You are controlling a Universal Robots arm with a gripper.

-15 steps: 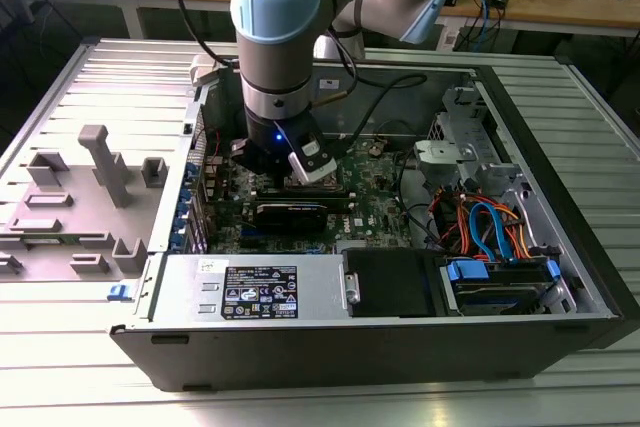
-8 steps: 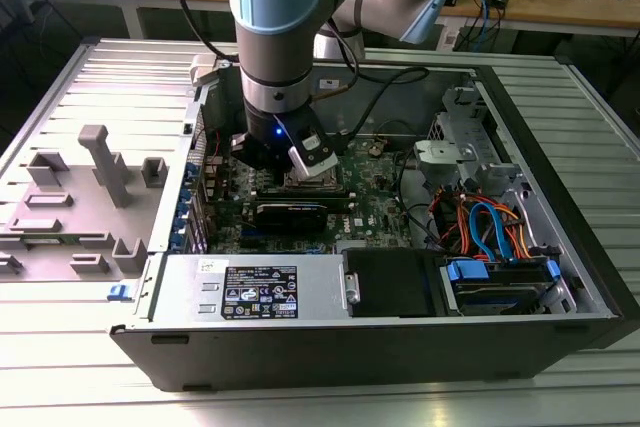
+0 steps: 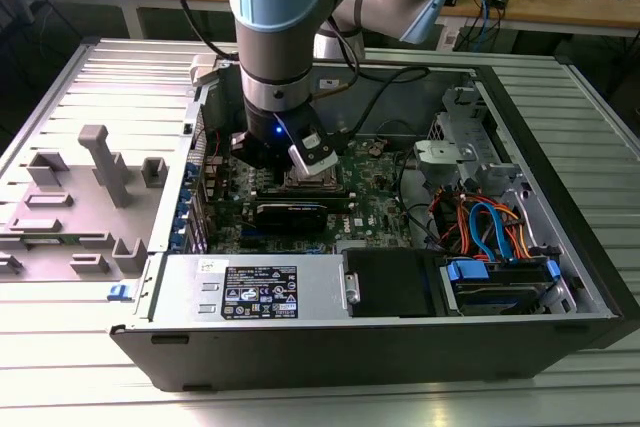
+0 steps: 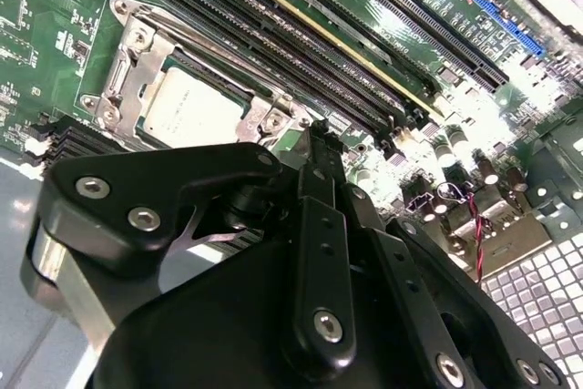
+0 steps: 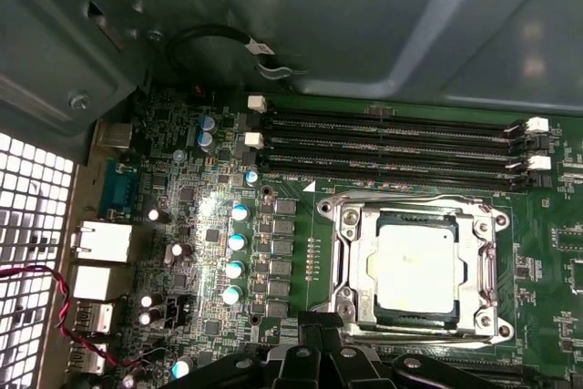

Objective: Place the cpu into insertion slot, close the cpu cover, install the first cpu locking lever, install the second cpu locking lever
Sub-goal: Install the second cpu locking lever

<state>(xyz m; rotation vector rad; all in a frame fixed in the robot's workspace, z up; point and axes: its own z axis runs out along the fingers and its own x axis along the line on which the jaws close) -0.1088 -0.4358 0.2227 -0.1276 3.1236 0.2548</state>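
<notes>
The cpu (image 5: 414, 266) sits in the slot (image 5: 375, 225), its pale metal top showing through the square window of the cover (image 5: 351, 252), which lies down flat around it. So the chip is placed and the cover seems closed; judging by this, the step in hand is one of the locking levers. In the first wrist view thin wire levers (image 5: 401, 198) run along the sides of the cover frame, but I cannot tell if they are hooked or free.

The gripper (image 4: 314, 134) hangs just above the edge of the socket, at the corner by the capacitors. In the exterior view the arm (image 3: 275, 37) stands straight over the middle of the board (image 3: 370, 202), inside the open case (image 3: 560, 197). The black fingers (image 4: 319, 170) seem to stand close together with nothing between them, and though the tips are partly hidden, they are closed.

To do a lever well, I think the push must go on the lever end only, not on the cover or the chip. The move should be slow and follow the arc of the wire, then go sideways under its hook. The memory slots and small capacitors (image 5: 235, 252) are near, so the fingers need a narrow path.
</notes>
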